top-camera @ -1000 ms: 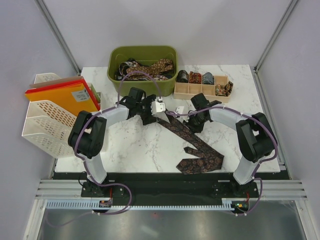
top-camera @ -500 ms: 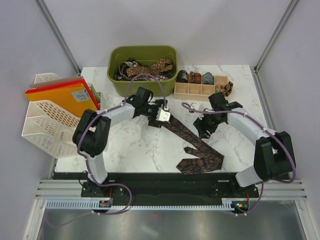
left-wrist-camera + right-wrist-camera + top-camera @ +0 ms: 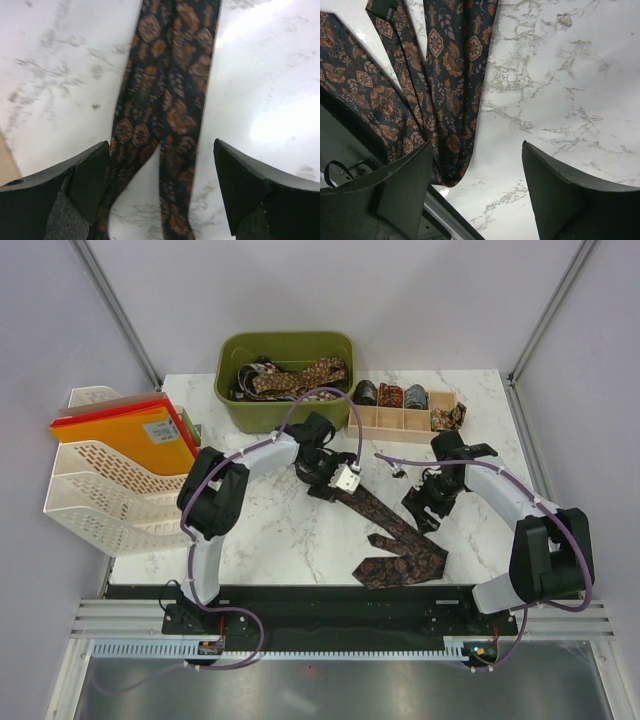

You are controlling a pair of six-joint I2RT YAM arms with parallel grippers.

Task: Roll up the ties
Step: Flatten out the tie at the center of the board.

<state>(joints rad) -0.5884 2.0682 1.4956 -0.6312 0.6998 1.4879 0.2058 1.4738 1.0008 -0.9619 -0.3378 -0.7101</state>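
I can read no words anywhere. The tag (image 3: pixel 389 15) sewn on the tie (image 3: pixel 451 75) and the sticker (image 3: pixel 160 430) on the orange folder (image 3: pixel 118 440) are too blurred for me.

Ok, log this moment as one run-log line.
tie: flat on table, unrolled | left gripper: open, fingers astride tie | right gripper: open over table beside tie | organizer: rolled ties inside
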